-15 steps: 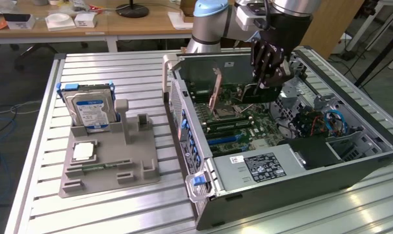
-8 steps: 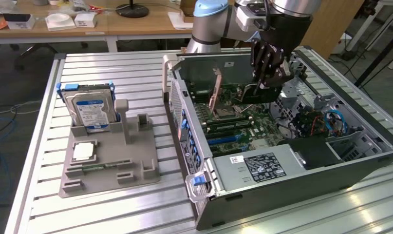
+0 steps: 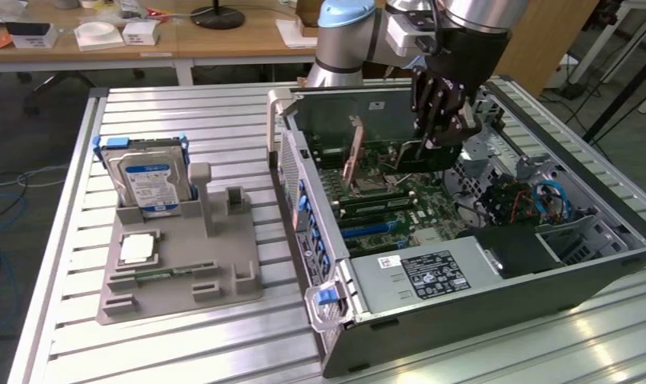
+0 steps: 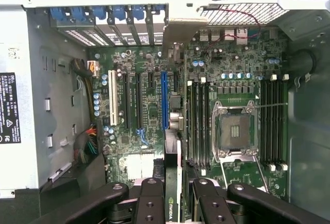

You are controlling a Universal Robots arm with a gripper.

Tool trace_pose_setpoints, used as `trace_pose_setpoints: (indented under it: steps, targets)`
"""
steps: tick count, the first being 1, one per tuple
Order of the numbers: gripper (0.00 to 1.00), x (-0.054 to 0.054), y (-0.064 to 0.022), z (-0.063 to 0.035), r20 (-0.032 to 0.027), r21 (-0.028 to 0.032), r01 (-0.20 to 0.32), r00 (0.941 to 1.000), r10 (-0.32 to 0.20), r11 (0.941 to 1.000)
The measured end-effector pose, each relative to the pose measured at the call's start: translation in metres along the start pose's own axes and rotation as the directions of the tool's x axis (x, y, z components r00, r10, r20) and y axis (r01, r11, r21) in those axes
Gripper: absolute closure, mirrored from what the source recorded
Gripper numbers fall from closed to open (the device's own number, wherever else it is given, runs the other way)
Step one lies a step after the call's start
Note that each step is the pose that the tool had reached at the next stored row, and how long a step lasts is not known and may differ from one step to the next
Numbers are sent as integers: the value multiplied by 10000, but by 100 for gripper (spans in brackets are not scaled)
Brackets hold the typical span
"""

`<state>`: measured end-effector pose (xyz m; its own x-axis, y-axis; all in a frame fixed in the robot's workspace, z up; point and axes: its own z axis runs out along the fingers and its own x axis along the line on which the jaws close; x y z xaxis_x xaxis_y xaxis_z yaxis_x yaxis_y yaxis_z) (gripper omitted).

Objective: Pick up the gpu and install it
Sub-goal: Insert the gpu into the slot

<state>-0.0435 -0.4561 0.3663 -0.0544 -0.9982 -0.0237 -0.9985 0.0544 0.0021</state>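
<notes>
The gpu [image 3: 414, 160] is a thin dark card hanging inside the open computer case [image 3: 494, 264], above the motherboard [image 3: 392, 212]. My gripper [image 3: 443, 138] is shut on the card's upper edge and reaches down into the case from above. The wrist view shows the gpu [image 4: 173, 157] edge-on between my black fingers [image 4: 150, 199], with its metal bracket [image 4: 181, 28] at the case's slot wall. The card's line runs beside the blue expansion slot [image 4: 164, 100], on the side toward the memory slots. Whether it touches the board I cannot tell.
A grey fixture [image 3: 178, 272] on the slatted table at the exterior view's left holds a blue-labelled hard drive [image 3: 146, 180], a processor [image 3: 139, 248] and a memory stick [image 3: 162, 274]. Inside the case are the power supply [image 3: 430, 276], cable bundles [image 3: 536, 200] and the empty processor socket [image 4: 234, 128].
</notes>
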Motion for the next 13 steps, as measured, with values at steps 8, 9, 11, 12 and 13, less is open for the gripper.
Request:
trace_pose_setpoints:
  steps: [8, 9, 11, 12, 13]
  targets:
    - [74, 2, 0, 77, -2, -1, 0, 10000, 0, 10000]
    - [74, 2, 0, 78, -1, -1, 0, 10000, 0, 10000]
    - [74, 2, 0, 79, 8, -1, -1, 10000, 1, 10000]
    - [74, 2, 0, 90, 9, -1, -1, 10000, 1, 10000]
    - [74, 2, 0, 97, 9, 0, 0, 10000, 0, 10000]
